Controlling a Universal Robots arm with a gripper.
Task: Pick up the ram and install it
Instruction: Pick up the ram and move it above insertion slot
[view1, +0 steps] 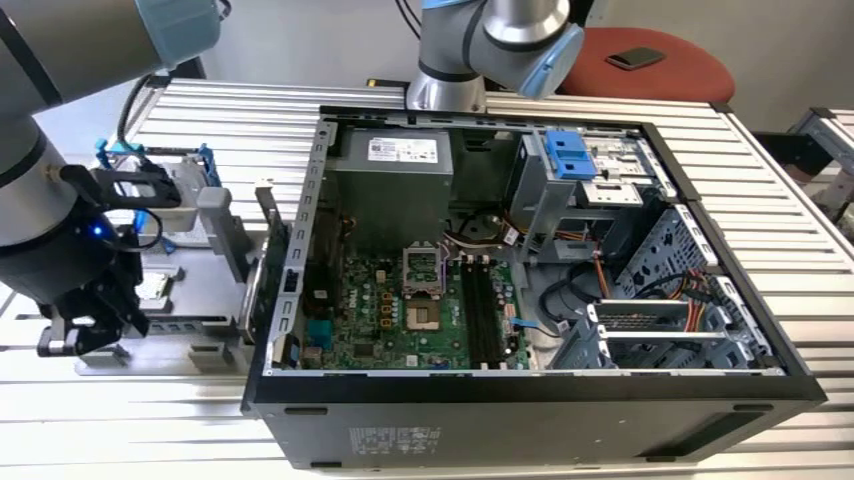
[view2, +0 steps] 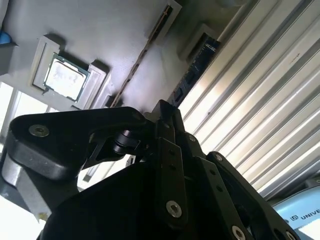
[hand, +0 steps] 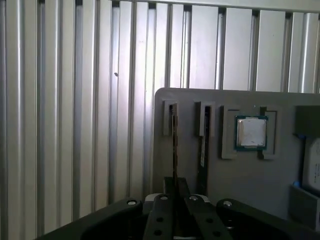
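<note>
Gripping the ram (hand: 174, 142) by its free edge; it's upright, out of the tray (hand: 250, 185) slot. My end effector (hand: 175, 181) looks clamped on it.

I have open counter (hand: 75, 125) off the tray's (hand: 260, 175) edge; the ram (hand: 174, 140) and a second strip (hand: 203, 145) stand close together; the computer case (view1: 534, 415) walls the tray's other side.

Tray (view1: 200, 352) at exterior view's left of computer case (view1: 534, 405); ram (hand: 174, 142) on edge above tray.
</note>
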